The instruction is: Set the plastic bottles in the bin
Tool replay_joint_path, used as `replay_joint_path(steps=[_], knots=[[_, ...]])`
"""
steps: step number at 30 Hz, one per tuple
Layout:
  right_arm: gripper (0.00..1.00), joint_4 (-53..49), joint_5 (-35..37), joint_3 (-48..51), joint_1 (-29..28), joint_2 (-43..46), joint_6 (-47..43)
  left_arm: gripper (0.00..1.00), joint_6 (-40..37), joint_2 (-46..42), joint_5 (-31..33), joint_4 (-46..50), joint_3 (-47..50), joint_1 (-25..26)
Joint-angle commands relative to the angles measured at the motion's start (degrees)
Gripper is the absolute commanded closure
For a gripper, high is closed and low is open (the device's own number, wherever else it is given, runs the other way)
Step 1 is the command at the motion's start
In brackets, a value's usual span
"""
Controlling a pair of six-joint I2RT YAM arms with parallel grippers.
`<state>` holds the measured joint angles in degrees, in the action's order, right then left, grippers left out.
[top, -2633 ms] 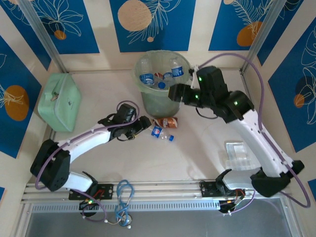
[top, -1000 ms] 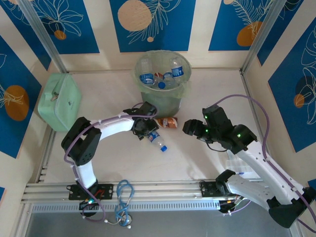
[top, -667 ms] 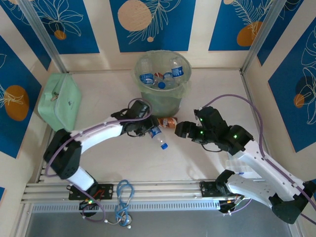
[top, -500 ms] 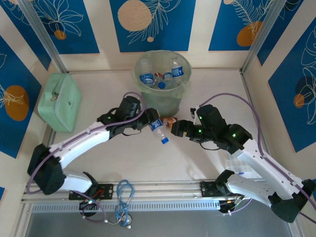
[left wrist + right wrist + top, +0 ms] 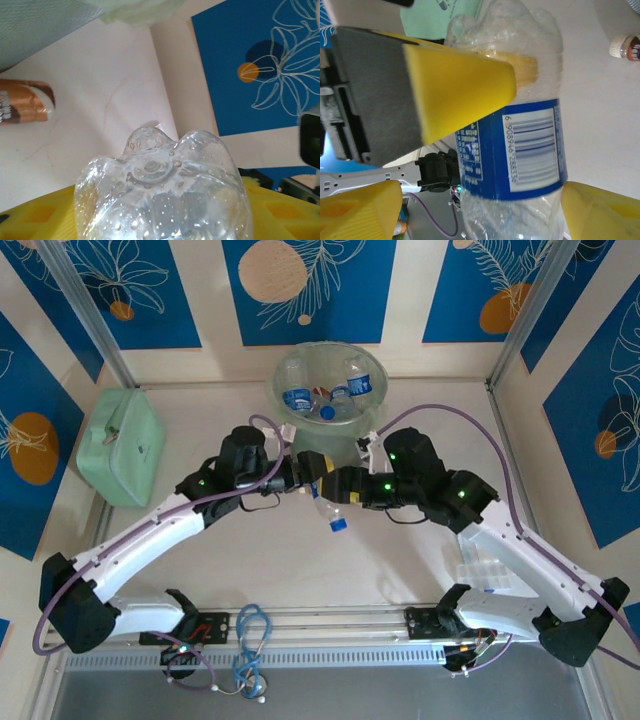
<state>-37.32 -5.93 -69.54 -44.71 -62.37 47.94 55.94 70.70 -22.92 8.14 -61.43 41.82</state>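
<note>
A clear bottle with a blue label (image 5: pixel 530 145) and a blue cap (image 5: pixel 338 525) hangs tilted above the table, cap down. My left gripper (image 5: pixel 303 478) is shut on its upper part; one of its yellow pads (image 5: pixel 460 90) presses the bottle's side, and the bottle's base (image 5: pixel 160 180) sits between the pads. My right gripper (image 5: pixel 480 205) is open, its yellow fingers (image 5: pixel 360 212) standing either side of the same bottle. The pale green bin (image 5: pixel 283 412) stands just behind, holding several bottles (image 5: pixel 297 398). A brown-labelled bottle (image 5: pixel 22 107) lies on the table by the bin.
A flat mint-green case (image 5: pixel 122 445) lies at the left. A clear plastic tray (image 5: pixel 485 555) sits at the right near the right arm. Blue cable (image 5: pixel 250 640) lies on the front rail. Open table lies left of the bin.
My left gripper took the blue-labelled bottle off the table and raised it to the right. My right arm swung from the bin down and left until its open fingers reached that bottle.
</note>
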Motion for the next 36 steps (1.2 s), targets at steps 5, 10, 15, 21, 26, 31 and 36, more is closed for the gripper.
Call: replay_joint_path(steps=[5, 10, 15, 21, 26, 31, 36], knots=[[0.19, -7.1, 6.2, -6.1, -3.6, -4.5, -3.8, 0.37, -3.3, -1.4, -3.9, 1.1, -5.1, 0.4], [0.26, -7.1, 7.1, -7.3, -4.4, -5.7, -4.1, 0.37, -3.8, -1.5, -3.9, 1.6, -5.6, 0.4], [0.36, -7.1, 7.9, -8.4, -4.4, -5.9, -4.5, 0.34, -5.3, -1.4, -2.5, 3.8, -6.3, 0.3], [0.47, -8.0, 8.9, -11.9, -3.2, -7.6, -5.7, 0.0, -9.0, -3.3, 5.1, 9.4, -8.2, 0.1], [0.49, -9.2, 8.2, -19.5, 1.7, -11.6, -8.5, 0.0, -16.9, -8.0, 20.2, 18.7, -11.8, 0.1], [0.49, -10.3, 7.1, -30.9, 8.9, -18.8, -12.4, 0.0, -21.0, -11.8, 27.6, 23.3, -11.7, 0.0], [0.5, -11.6, 4.5, -42.9, 15.2, -28.2, -14.8, 0.0, -21.2, -13.2, 28.2, 25.4, -9.1, -0.1]])
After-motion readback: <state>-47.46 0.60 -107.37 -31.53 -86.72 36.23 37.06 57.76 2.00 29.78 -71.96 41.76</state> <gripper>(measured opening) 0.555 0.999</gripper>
